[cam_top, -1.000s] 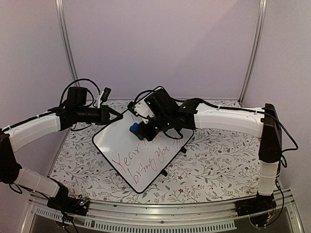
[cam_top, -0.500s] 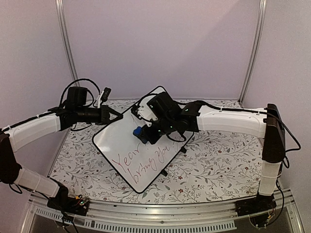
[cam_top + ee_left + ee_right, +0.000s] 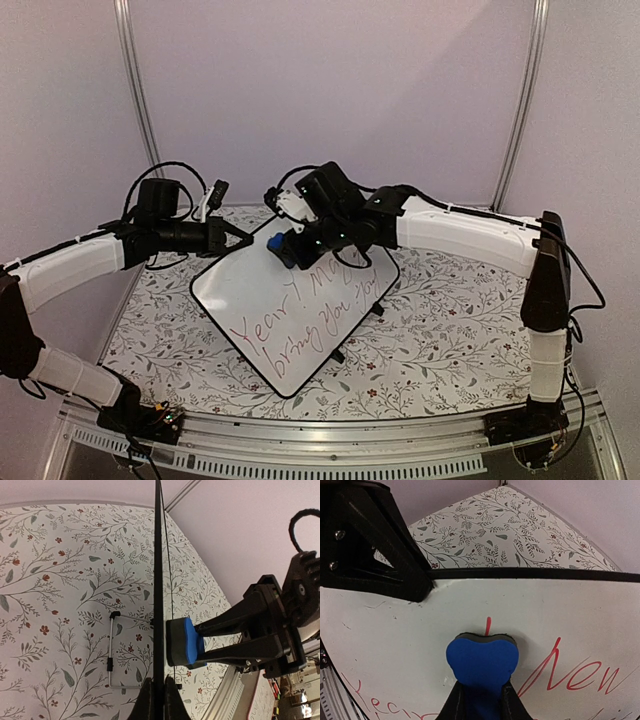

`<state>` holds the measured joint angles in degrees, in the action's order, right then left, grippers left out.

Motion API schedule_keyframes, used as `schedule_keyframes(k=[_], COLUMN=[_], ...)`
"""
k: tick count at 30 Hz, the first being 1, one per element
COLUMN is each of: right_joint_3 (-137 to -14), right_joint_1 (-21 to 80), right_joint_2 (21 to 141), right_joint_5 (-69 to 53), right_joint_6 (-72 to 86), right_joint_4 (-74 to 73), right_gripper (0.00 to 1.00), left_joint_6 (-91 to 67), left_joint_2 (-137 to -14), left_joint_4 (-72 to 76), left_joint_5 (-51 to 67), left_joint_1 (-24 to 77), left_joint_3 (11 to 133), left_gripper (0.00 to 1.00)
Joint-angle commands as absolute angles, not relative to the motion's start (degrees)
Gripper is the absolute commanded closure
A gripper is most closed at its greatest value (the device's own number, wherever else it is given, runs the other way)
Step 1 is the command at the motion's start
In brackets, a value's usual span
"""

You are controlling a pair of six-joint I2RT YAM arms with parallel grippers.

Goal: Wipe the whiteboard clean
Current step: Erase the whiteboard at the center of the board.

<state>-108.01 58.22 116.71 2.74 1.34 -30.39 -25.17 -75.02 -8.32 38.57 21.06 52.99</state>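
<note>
The whiteboard (image 3: 250, 292) stands tilted over the floral table, with red handwriting (image 3: 300, 325) across its lower half. My left gripper (image 3: 243, 238) is shut on its upper left rim. In the left wrist view the board is edge-on (image 3: 158, 580), and the gripper (image 3: 158, 700) pinches the black rim. My right gripper (image 3: 292, 247) is shut on a blue eraser (image 3: 279, 250) with a grey felt face. The eraser (image 3: 482, 662) presses flat on the whiteboard (image 3: 395, 640) near its top edge, over a red stroke. More red writing (image 3: 580, 677) lies to its right.
A floral cloth (image 3: 450, 330) covers the table. The board's wire stand (image 3: 111, 650) hangs behind it, and black feet (image 3: 376, 309) show at its right edge. An aluminium rail (image 3: 330, 440) runs along the front. Frame posts (image 3: 135, 100) rise at the back corners.
The right gripper has slid the eraser up the board toward its top edge, and more of the red writing now shows. The left arm has held still.
</note>
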Motion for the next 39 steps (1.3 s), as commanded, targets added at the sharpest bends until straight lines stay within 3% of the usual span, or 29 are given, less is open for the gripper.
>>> schedule_keyframes(k=[1,18,39], right_joint_3=[-111.8,-115.7,-100.5], right_joint_1=[57.6,55.8,56.3], right_joint_2=[119.2,123.4,116.4], right_joint_5=[4.4,2.9,1.1], right_joint_6=[0.6,0.6,2.5], right_joint_4=[-30.1,-32.4,-31.7], right_gripper=[0.95,0.95,0.96], left_joint_6=[-24.0,-24.1,-24.3], left_joint_2=[-73.7,-73.9,-74.1], left_joint_4=[-7.6,-7.6,-7.5], left_joint_5=[41.2,41.4,41.5], left_joint_1=[21.8,21.9,21.9], left_joint_3=[54.1,54.2,54.1], left_gripper=[1.0,1.0,1.0])
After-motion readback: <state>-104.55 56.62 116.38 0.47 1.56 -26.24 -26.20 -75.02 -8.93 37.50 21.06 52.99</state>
